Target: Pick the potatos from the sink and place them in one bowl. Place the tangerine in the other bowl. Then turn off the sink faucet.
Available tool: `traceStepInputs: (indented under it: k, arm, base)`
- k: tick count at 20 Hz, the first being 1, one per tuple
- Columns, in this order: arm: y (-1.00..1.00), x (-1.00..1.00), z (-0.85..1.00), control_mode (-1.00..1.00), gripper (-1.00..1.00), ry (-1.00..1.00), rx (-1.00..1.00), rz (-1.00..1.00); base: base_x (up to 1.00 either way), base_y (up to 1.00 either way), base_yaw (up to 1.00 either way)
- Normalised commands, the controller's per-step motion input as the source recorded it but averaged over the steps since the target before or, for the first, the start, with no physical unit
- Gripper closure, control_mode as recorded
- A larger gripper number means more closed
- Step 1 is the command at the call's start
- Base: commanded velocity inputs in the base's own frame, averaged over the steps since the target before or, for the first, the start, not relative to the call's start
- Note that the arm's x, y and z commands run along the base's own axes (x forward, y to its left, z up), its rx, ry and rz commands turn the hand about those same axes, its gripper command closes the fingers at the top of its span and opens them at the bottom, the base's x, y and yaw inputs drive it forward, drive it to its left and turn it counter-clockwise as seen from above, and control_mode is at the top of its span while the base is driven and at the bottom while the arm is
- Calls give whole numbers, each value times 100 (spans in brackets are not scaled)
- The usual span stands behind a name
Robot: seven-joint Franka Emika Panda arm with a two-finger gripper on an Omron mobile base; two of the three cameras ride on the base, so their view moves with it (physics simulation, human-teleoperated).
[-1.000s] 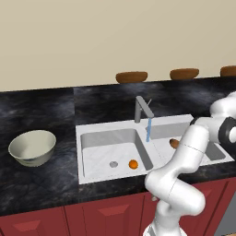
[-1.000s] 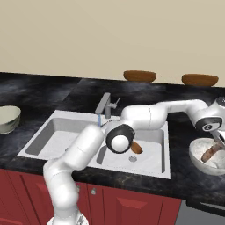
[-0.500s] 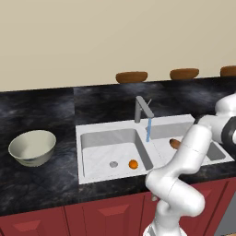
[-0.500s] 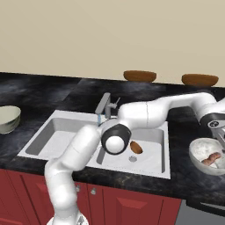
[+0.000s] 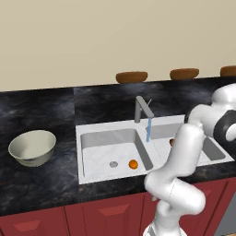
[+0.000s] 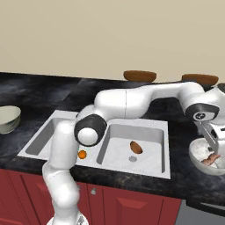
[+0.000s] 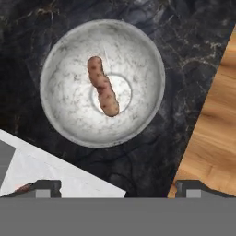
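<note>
The sink sits in the black counter, and everything else is easiest placed from it. To its right, on the dark stone, stands a marbled grey-white bowl with the longer reddish-brown potato lying across its bottom. The gripper hangs over that bowl with its fingers spread wide and nothing between them; the potato lies free below it. In the sink's right basin the rounder, darker potato rests just beside the small grey drain. In the left basin the tangerine sits near that basin's drain, close to the divider. At the back of the sink, the faucet stands upright with its spout angled over the divider, and a thin blue stream of water runs from it. Well to the left of the sink, the pale cream-green bowl stands on the counter.
</note>
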Motion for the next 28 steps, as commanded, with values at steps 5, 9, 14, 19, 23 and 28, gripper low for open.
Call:
traceStepInputs:
  k: [5, 9, 14, 19, 23, 28]
  arm:
    - [100, -27, 27, -100, -100, 0, -16, 0]
    - [100, -8, 13, -100, -100, -3, -14, 2]
    - [100, -4, 3, -100, -100, -2, -13, 9]
    - [100, 0, 0, -100, -100, 0, -7, 21]
    - [79, 0, 0, -100, -100, 0, -2, 34]
    - [22, 4, -2, -100, -100, 1, 0, 49]
  base:
    - [0, 0, 0]
    - [0, 0, 0]
    - [0, 0, 0]
    - [0, 0, 0]
    - [0, 0, 0]
    - [0, 0, 0]
